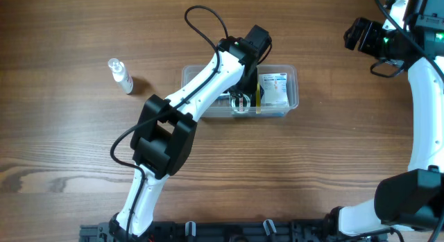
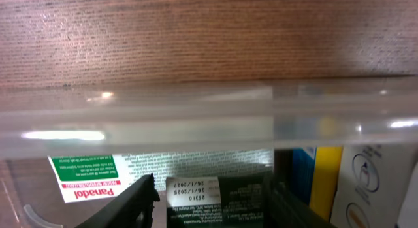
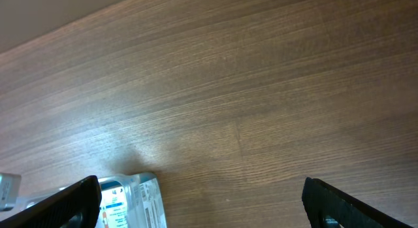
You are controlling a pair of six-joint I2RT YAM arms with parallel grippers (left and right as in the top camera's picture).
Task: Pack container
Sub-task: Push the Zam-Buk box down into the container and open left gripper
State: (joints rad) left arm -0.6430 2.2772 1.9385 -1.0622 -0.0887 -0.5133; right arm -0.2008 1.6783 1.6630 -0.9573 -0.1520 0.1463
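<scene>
The clear plastic container (image 1: 295, 89) stands at the table's middle, with its rim (image 2: 196, 117) crossing the left wrist view. My left gripper (image 1: 241, 100) reaches down inside it. In the left wrist view that gripper (image 2: 212, 205) is shut on a dark green box (image 2: 222, 198) with a white date label. Beside it lie a white and green Panadol box (image 2: 85, 179), a blue and yellow box (image 2: 317, 176) and a white box (image 1: 272, 89). My right gripper (image 1: 355, 35) hangs open at the far right, away from the container. Nothing is between its fingers (image 3: 85, 198).
A small clear spray bottle (image 1: 121, 75) stands on the wood left of the container. A corner of the container (image 3: 140, 198) shows at the lower left of the right wrist view. The right arm's base sits at the front right.
</scene>
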